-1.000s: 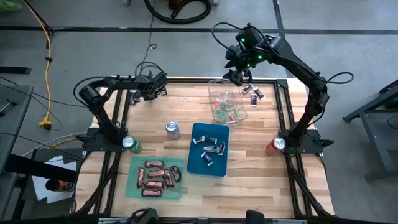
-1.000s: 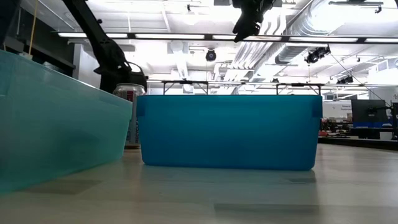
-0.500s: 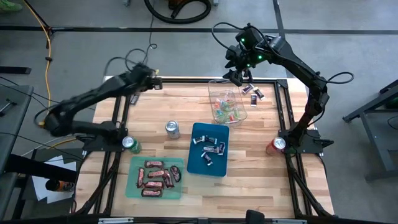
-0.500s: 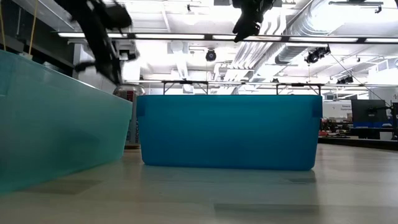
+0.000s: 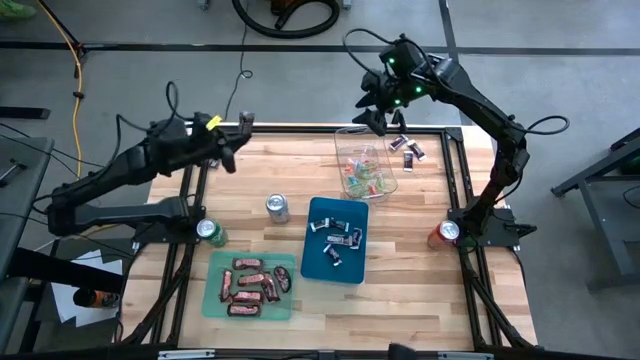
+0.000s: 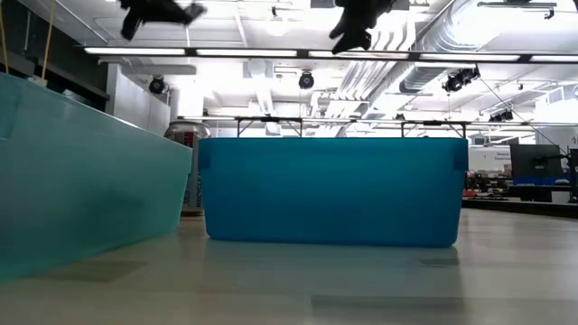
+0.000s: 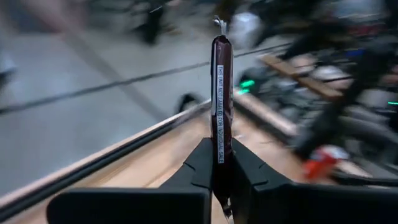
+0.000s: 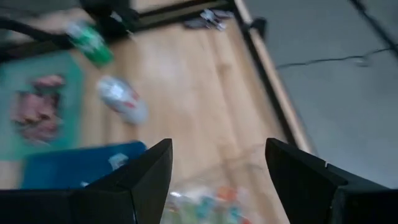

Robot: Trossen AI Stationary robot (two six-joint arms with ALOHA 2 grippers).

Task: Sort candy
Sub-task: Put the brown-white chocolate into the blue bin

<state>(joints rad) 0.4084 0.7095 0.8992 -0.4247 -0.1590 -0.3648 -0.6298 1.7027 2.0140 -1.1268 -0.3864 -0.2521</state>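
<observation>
Left gripper (image 7: 221, 180) clamps a dark red-brown wrapped candy bar (image 7: 221, 99) at ten o'clock; transport underway, next into the blue tray. Right gripper (image 8: 217, 168) gapes, empty.

Red-brown bar (image 7: 221, 99) upright (pinched), some others (image 5: 254, 283) binned
</observation>
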